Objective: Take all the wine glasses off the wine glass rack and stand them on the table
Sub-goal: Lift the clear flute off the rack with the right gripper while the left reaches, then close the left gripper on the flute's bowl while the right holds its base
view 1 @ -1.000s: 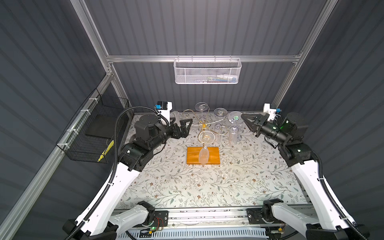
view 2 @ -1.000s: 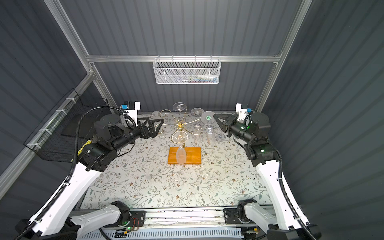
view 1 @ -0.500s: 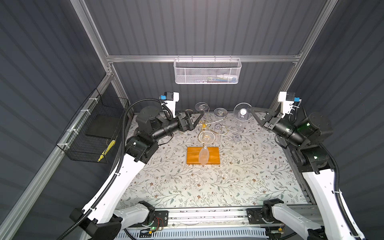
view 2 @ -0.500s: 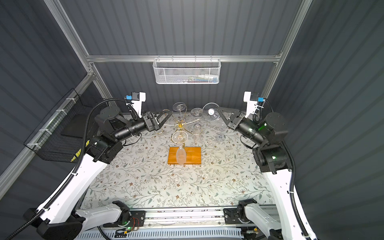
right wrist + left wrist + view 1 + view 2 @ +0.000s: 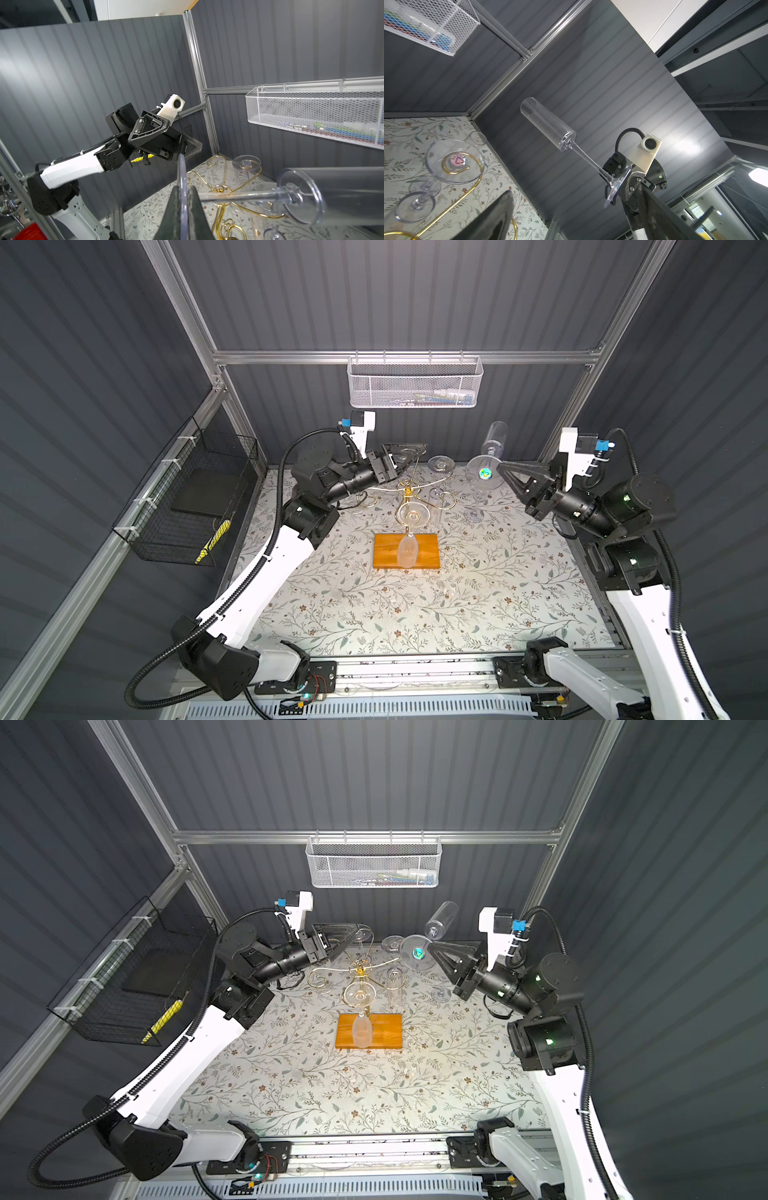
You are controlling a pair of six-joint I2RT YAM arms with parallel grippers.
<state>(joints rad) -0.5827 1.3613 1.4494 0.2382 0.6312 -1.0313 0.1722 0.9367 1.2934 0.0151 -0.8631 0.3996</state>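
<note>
A clear flute-shaped wine glass (image 5: 493,440) (image 5: 441,918) hangs in the air at the back right, tilted with its bowl toward the back wall. My right gripper (image 5: 500,467) (image 5: 432,947) (image 5: 182,190) is shut on the rim of its round foot (image 5: 181,178). The glass (image 5: 548,124) is clear of the wine glass rack (image 5: 409,491) (image 5: 360,969), a gold pole with scrolled arms on a wooden base (image 5: 428,551). My left gripper (image 5: 417,452) (image 5: 351,932) (image 5: 574,190) stands open by the rack's back-left arm, holding nothing.
Another flute (image 5: 407,549) hangs upside down from the rack's front arm, and a glass foot (image 5: 454,162) rests on a back scroll. More clear glasses (image 5: 473,512) stand right of the rack. A white mesh basket (image 5: 415,385) hangs on the back wall, a black wire basket (image 5: 195,497) on the left.
The right gripper has lifted the glass off the rack's right side, up and rightward, and swung its bowl upward. The left gripper has risen and reached in toward the rack's back-left arm.
</note>
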